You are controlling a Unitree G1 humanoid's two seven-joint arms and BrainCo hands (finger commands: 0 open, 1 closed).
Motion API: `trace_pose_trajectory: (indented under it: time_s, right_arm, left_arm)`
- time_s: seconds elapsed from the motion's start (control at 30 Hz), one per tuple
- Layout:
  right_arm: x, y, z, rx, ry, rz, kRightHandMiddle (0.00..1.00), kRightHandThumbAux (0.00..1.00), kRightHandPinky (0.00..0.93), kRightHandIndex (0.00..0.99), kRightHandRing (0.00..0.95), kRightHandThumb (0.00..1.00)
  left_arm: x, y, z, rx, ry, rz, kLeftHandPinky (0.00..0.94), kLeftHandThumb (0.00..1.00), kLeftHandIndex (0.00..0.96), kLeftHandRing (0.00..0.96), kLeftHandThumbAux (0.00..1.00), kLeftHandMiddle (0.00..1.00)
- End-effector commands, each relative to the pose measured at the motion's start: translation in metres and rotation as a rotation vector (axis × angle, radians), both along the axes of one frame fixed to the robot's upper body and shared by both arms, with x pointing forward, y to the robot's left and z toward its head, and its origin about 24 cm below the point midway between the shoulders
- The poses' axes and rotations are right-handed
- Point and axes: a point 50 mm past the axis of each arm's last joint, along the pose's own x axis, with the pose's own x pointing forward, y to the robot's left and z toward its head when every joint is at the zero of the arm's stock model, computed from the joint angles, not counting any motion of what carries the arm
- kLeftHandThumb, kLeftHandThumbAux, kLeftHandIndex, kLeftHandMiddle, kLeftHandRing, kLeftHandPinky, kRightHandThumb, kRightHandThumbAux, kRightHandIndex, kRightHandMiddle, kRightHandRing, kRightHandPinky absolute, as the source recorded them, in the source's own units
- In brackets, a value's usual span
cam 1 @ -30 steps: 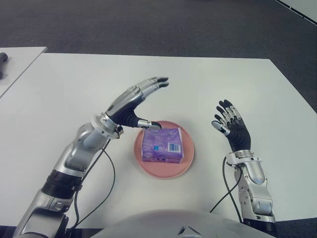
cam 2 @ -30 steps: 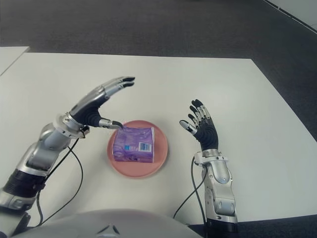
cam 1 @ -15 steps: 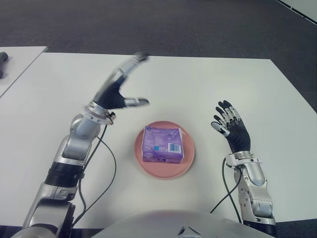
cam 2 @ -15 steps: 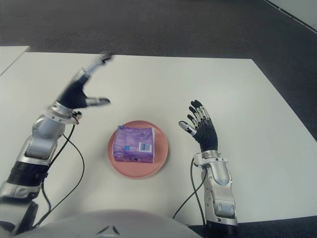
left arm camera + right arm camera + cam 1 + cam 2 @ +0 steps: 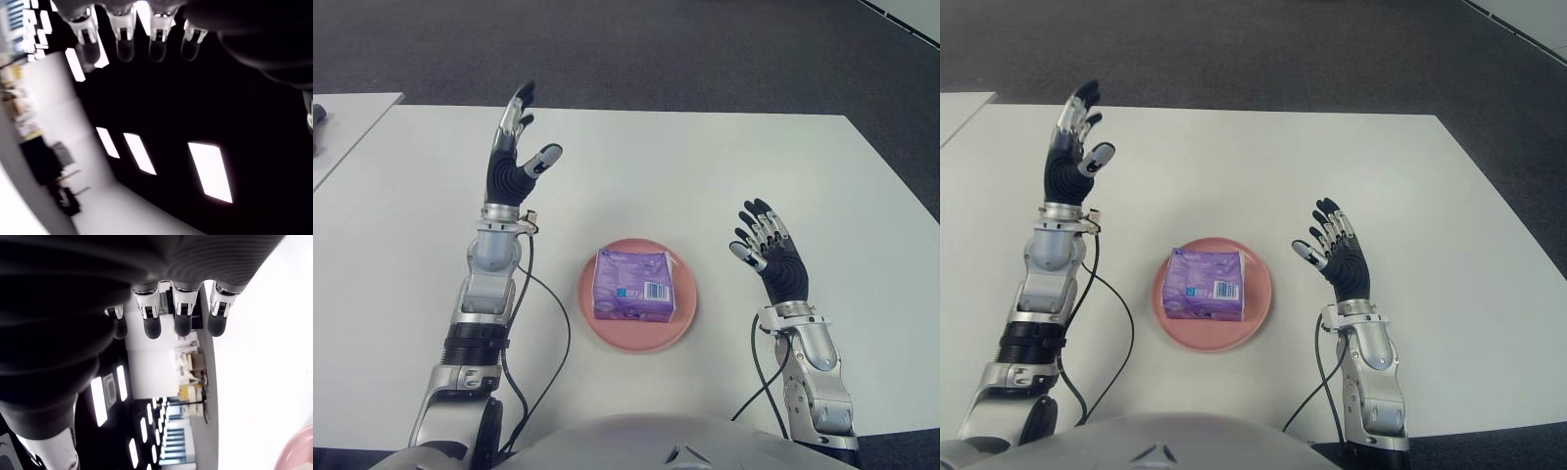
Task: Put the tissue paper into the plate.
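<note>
Our left hand [image 5: 514, 157] is raised upright above the white table [image 5: 705, 166], fingers spread and pointing up, thumb out to the side, holding nothing. From its own wrist camera we see the straightened fingers [image 5: 124, 36] against a dark ceiling with bright light panels. Our right hand [image 5: 771, 253] stands upright as well, palm bare and fingers fanned apart, and its wrist view shows the same loose, extended fingers [image 5: 182, 308] with a sliver of pink rim at the frame's corner. Between the two hands, nearer and lower than the left one and just beside the right one on its inner side, sits the pink plate [image 5: 683, 323]. The purple pack of tissue paper [image 5: 632, 285] lies flat inside it, touched by neither hand. Black cables [image 5: 543, 323] trail from each wrist across the tabletop toward our body.
</note>
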Motion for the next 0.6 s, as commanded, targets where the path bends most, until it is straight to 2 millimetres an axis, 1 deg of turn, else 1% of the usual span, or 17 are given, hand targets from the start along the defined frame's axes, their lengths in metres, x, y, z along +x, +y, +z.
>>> trace_pose_trajectory:
  time_s: [0.03,0.27,0.47,0.6]
  right_arm:
    - [-0.003,0.001,-0.004,-0.001,0.032,-0.004,0.0,0.762,0.0,0.003,0.0,0.0]
    - [-0.005,0.002,-0.003,-0.001,0.032,-0.004,0.0,0.762,0.0,0.003,0.0,0.0]
    - [-0.006,0.003,-0.003,-0.001,0.032,-0.004,0.0,0.762,0.0,0.003,0.0,0.0]
    - [-0.006,0.003,-0.003,-0.001,0.032,-0.004,0.0,0.762,0.0,0.003,0.0,0.0]
  left_arm:
    - [0.004,0.011,-0.016,-0.059,0.058,0.072,0.0,0.0,0.0,0.0,0.33,0.0]
    - [-0.001,0.017,-0.04,-0.124,0.143,0.139,0.0,0.0,0.0,0.0,0.347,0.0]
    - [-0.006,0.013,-0.06,-0.164,0.218,0.168,0.0,0.0,0.0,0.0,0.352,0.0]
    - [-0.007,0.012,-0.066,-0.173,0.243,0.177,0.0,0.0,0.0,0.0,0.344,0.0]
